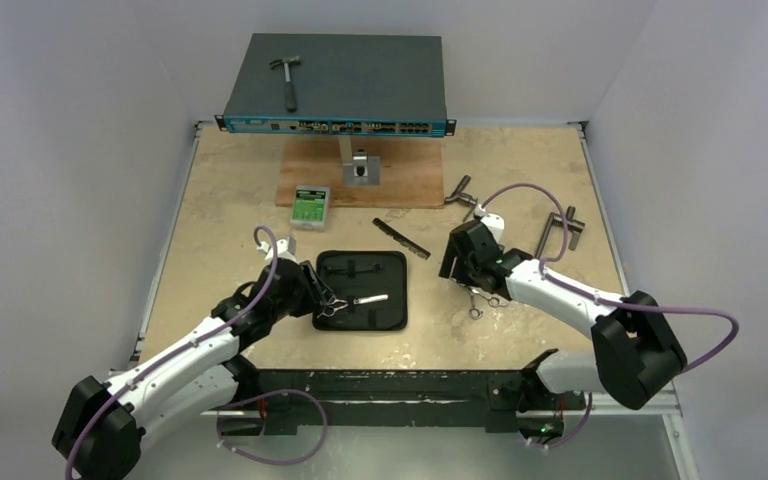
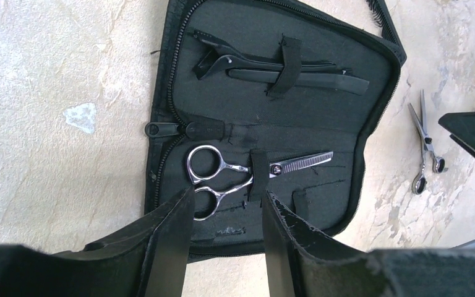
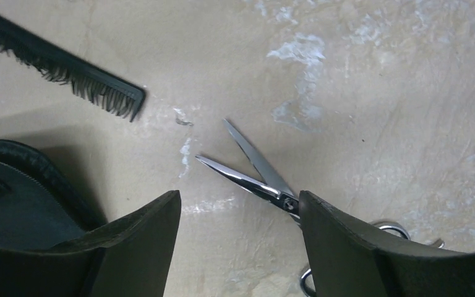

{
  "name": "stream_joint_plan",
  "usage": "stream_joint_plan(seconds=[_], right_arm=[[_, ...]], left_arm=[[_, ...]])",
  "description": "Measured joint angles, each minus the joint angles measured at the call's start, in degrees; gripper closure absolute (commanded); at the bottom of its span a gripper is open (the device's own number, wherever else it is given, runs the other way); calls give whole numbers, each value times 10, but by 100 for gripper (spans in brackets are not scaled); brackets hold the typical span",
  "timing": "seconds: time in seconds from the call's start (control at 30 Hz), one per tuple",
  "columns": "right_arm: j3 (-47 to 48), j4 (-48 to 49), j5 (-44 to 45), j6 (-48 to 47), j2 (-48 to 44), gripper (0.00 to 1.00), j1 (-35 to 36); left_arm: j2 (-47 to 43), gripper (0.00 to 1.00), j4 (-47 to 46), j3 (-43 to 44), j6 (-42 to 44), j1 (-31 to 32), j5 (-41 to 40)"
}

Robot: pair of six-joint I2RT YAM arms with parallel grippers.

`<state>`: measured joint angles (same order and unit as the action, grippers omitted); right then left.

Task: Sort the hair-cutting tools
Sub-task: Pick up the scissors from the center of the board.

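An open black zip case (image 1: 392, 262) lies in the middle of the table. In the left wrist view, thinning scissors (image 2: 235, 173) sit under a strap in the case (image 2: 346, 124), and black hair clips (image 2: 272, 62) sit under the upper strap. My left gripper (image 2: 227, 201) is open and empty, just above the scissors' ring handles; it also shows from above (image 1: 326, 298). A second pair of scissors (image 3: 256, 176) lies with blades apart on the table, right of the case (image 1: 476, 300). My right gripper (image 3: 240, 204) is open above it. A black comb (image 1: 401, 238) lies behind the case.
A grey network switch (image 1: 338, 85) with a hammer (image 1: 287, 78) on it stands at the back. A wooden board (image 1: 400, 180) with a metal block, a green box (image 1: 310, 205) and two T-handle tools (image 1: 560, 232) lie behind the case.
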<state>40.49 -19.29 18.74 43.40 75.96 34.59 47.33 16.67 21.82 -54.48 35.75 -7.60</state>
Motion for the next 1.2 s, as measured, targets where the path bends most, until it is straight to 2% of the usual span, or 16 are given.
stream_joint_plan(seconds=[0.2,0.53,0.87,1.03,1.2], right_arm=[[-43,0,-7,36,-1,29,-5],[-69,60,-29,75,-14,32,1],[-14,120,-70,115,67,32,70],[2,73,-58,101,63,32,71],[31,1,-28,21,43,31,61]], left_arm=[[7,57,-3,0,0,0,9],[-2,57,-4,0,0,0,15],[-1,57,-8,0,0,0,20],[-1,57,-8,0,-1,0,21],[-2,57,-8,0,-5,0,21]])
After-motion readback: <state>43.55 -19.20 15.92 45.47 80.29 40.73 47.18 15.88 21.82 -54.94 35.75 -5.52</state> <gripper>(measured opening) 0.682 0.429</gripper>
